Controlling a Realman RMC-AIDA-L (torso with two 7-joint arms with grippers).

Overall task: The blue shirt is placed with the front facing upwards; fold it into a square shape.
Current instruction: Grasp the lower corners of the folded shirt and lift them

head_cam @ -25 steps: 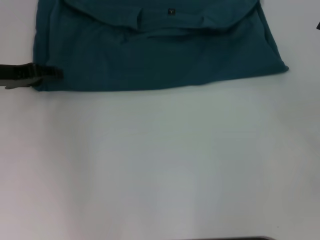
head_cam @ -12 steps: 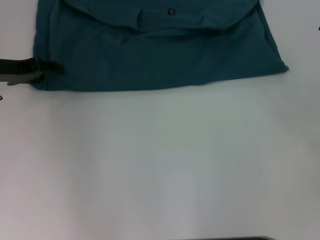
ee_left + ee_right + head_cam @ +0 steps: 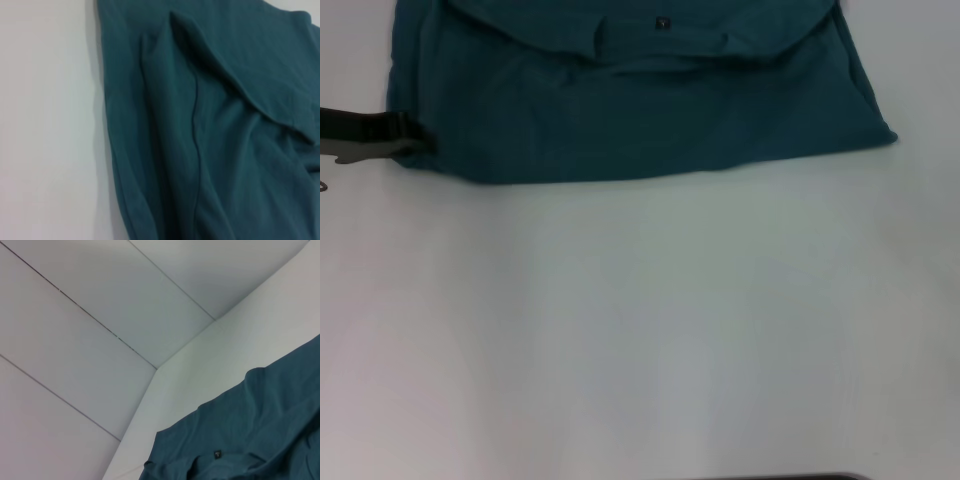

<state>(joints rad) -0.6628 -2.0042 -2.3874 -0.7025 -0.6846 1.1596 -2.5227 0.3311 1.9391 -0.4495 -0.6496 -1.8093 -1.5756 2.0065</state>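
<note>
The blue shirt [image 3: 630, 100] lies flat at the far side of the white table [image 3: 650, 330], partly folded, its small black neck label [image 3: 663, 22] facing up. The left claw [image 3: 410, 135] reaches in from the left edge, low against the cloth at the shirt's near left corner; I cannot tell whether it grips the fabric. The right claw is out of sight.

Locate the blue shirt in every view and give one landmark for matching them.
Head view: the blue shirt lies across the top, with the left end effector at its near left corner.
Left wrist view: folded cloth fills the right side.
Right wrist view: bottom right.
Shared landmark: the small black neck label, also in the right wrist view.
</note>
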